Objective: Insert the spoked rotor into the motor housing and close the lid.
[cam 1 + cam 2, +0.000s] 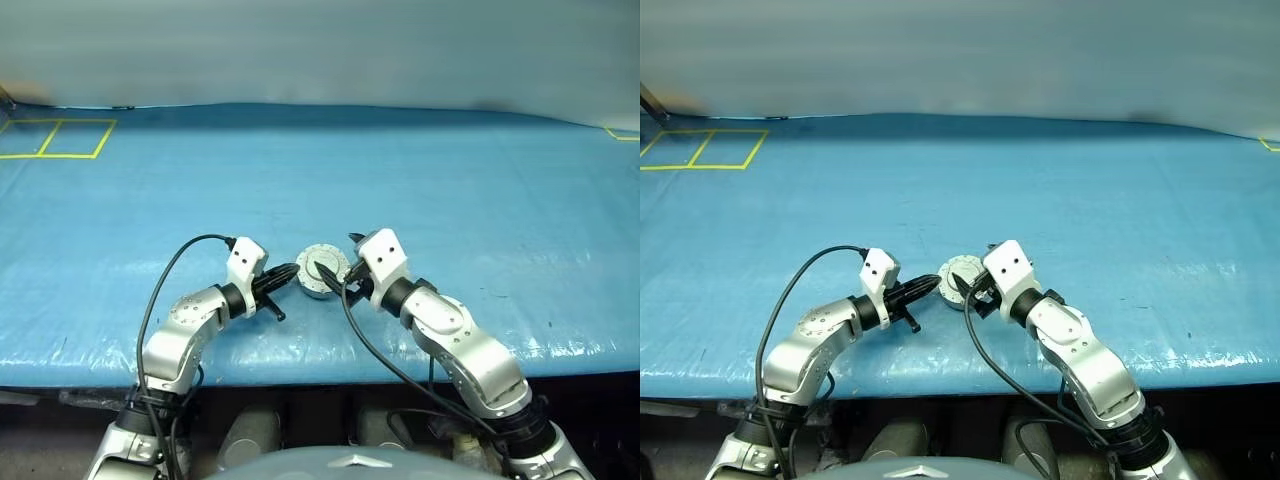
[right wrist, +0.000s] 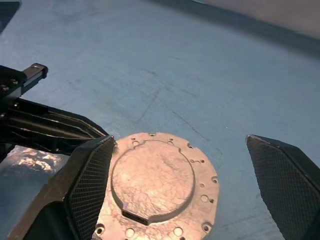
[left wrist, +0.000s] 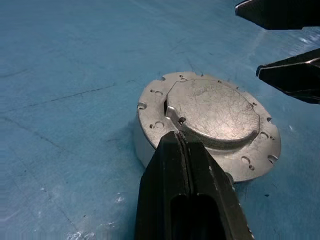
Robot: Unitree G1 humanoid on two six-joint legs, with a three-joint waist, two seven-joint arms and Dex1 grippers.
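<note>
Left tool point(image 3: 181, 142) at lidded motor housing point(image 3: 142, 145)

Probably lab: taped blue table point(image 1: 420, 170) (tarp-like)

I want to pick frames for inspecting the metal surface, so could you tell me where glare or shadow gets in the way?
Left wrist view: the lid shows fine scratches, with mild shine and no washout; the left claw is a dark mass in front of its near edge. Right wrist view: the lid has patchy, pinkish glare, and the right claw's fingers darken the sides. Left eye view: glare streaks on the blue sheet near the front edge.
</note>
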